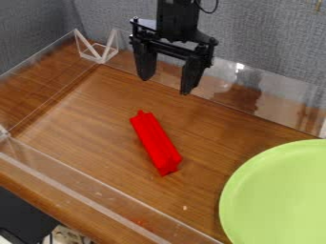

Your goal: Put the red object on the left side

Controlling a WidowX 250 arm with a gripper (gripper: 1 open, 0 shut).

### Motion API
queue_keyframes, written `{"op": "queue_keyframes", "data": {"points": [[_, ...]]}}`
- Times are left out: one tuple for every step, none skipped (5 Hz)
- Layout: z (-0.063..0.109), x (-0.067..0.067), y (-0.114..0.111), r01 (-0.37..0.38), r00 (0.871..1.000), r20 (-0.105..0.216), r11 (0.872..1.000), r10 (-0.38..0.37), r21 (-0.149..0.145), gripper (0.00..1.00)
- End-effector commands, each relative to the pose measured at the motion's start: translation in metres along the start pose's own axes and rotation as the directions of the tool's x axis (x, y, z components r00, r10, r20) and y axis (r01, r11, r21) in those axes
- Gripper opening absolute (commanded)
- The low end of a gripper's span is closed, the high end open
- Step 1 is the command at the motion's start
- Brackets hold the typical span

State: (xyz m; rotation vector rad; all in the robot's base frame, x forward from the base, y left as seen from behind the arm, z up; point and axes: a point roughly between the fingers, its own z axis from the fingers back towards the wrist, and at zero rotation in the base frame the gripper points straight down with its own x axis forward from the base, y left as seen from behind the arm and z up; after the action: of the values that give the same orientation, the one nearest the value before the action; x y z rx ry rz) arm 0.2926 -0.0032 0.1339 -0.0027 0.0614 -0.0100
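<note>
The red object (155,142) is a small bright red bar lying flat on the brown wood tabletop, near the middle, angled from upper left to lower right. My black gripper (170,74) hangs above and behind it, pointing down, open, with nothing between its fingers (147,63). It does not touch the bar. The left side (57,105) of the tabletop is bare wood bounded by clear acrylic walls.
A round lime-green plate (274,195) fills the lower right corner. Clear acrylic walls (76,181) run along the front, left and back edges. A small clear wire-like stand (94,45) sits at the back left corner.
</note>
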Motion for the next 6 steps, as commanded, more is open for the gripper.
{"op": "queue_keyframes", "data": {"points": [[-0.025, -0.007, -0.002, -0.140, 0.990, 0.001, 0.990, 0.140, -0.016, 1.00], [-0.054, -0.015, 0.001, -0.314, 0.949, 0.006, 0.947, 0.315, -0.064, 1.00], [-0.070, -0.014, 0.009, -0.494, 0.868, 0.005, 0.863, 0.497, -0.108, 1.00], [-0.079, -0.008, 0.015, -0.644, 0.758, 0.006, 0.750, 0.652, -0.150, 1.00], [-0.072, -0.008, 0.020, -0.723, 0.678, 0.008, 0.668, 0.735, -0.176, 1.00], [-0.062, -0.010, 0.020, -0.733, 0.663, 0.014, 0.653, 0.748, -0.190, 1.00]]}}
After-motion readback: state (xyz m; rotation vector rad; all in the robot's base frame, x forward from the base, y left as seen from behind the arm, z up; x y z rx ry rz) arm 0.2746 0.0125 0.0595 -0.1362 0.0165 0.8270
